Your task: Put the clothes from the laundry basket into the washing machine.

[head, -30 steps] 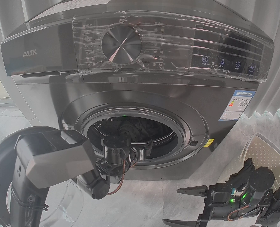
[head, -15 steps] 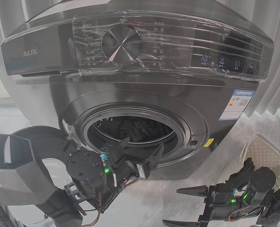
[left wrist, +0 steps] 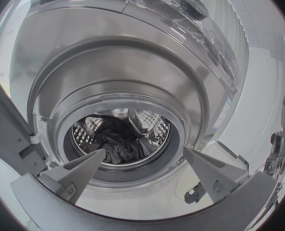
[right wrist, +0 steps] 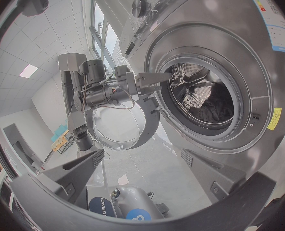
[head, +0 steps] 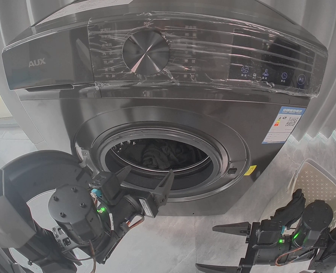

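I see my left gripper (left wrist: 143, 152) spread wide and empty just in front of the washing machine (left wrist: 116, 64), whose open drum (left wrist: 150, 121) holds a heap of dark clothes (left wrist: 118, 143).

Blue-headed label (head: 284, 125) on washing machine (head: 54, 114)

Washing machine (head: 175, 110): dark grey front-loader, upright, control panel under clear film, round dial (head: 145, 53) at centre. Door (head: 35, 165) swung fully open to robot's left, porthole exposed. Clothes (head: 162, 156): dark, crumpled heap inside steel drum (left wrist: 84, 133), low and toward back. Laundry basket (head: 319, 182): cream plastic, patterned wall, on floor (head: 198, 239) to washer's right, near it.
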Tool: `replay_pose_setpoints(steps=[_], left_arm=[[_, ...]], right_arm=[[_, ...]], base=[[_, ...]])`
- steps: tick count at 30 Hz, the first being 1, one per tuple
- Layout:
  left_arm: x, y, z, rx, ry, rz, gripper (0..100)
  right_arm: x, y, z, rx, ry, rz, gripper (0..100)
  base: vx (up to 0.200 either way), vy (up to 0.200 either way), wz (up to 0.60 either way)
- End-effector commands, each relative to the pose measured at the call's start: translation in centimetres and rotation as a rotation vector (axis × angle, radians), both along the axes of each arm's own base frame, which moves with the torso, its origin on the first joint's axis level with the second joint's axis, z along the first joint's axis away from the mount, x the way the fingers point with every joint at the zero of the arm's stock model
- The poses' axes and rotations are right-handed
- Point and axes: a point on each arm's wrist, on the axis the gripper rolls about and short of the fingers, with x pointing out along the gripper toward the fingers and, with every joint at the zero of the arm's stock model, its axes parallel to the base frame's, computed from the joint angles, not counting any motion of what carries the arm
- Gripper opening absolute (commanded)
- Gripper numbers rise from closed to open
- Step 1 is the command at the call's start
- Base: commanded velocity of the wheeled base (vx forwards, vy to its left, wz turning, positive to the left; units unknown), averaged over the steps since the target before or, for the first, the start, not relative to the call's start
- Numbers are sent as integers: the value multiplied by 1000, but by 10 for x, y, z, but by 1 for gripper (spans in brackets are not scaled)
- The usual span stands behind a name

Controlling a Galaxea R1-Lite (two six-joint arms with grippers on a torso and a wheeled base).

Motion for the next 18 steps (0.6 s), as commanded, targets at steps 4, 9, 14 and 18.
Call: replay_pose_setpoints(steps=[4, 9, 14, 18], left_arm=[[-4, 12, 1, 20, -1, 18, 100], [-12, 22, 14, 20, -42, 14, 100], [-27, 37, 24, 54, -88, 15, 100], [-37, 56, 20, 105, -83, 44, 100]], right_arm=[[-5, -7, 20, 74, -68, -7, 100], [-10, -22, 43, 148, -175, -38, 100], [-1, -43, 54, 171, -240, -226, 100], [7, -63, 59, 171, -266, -433, 100]], base=[[-200, 0, 0], [-200, 0, 0], [-160, 0, 0], [0, 0, 0]])
